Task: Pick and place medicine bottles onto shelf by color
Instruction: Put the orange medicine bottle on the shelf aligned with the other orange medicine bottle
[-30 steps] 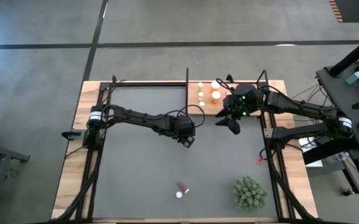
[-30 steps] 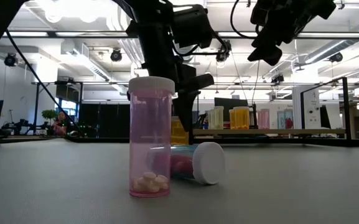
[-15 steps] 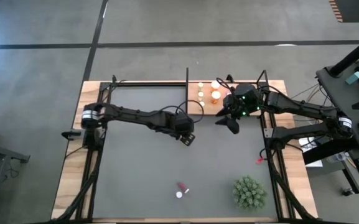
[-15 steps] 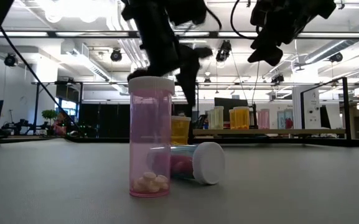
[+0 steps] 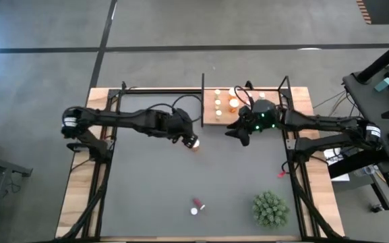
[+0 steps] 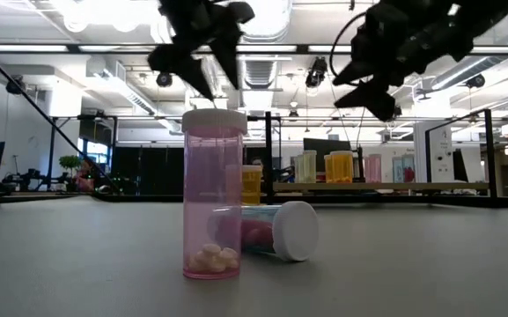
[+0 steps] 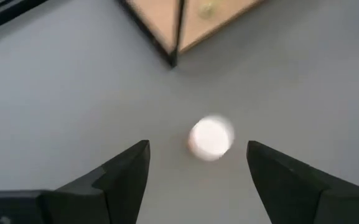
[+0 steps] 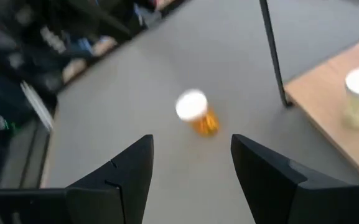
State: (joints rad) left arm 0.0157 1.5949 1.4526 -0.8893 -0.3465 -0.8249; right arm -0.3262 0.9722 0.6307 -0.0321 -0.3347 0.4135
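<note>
An orange bottle (image 5: 195, 144) with a white cap (image 7: 210, 137) stands upright on the dark mat, just in front of the shelf (image 5: 225, 116). My left gripper (image 5: 188, 136) hangs open above it and slightly to its left. My right gripper (image 5: 238, 133) is open too, raised at the bottle's right and pointing at it (image 8: 196, 113). Several bottles (image 5: 233, 103) stand on the shelf. Near the front edge a pink bottle (image 6: 214, 194) stands upright, and another (image 6: 276, 232) lies on its side beside it.
A green spiky plant (image 5: 270, 209) sits at the mat's front right. Thin black posts (image 5: 203, 91) rise from the shelf's corners. A small red thing (image 5: 281, 174) lies by the right rail. Bare mat spreads between the shelf and the pink bottles.
My left gripper has risen off the orange bottle and drawn back toward the table's left edge. The bottle stays standing on the mat. My right gripper has sunk a little, rolled, and shifted toward the orange bottle.
</note>
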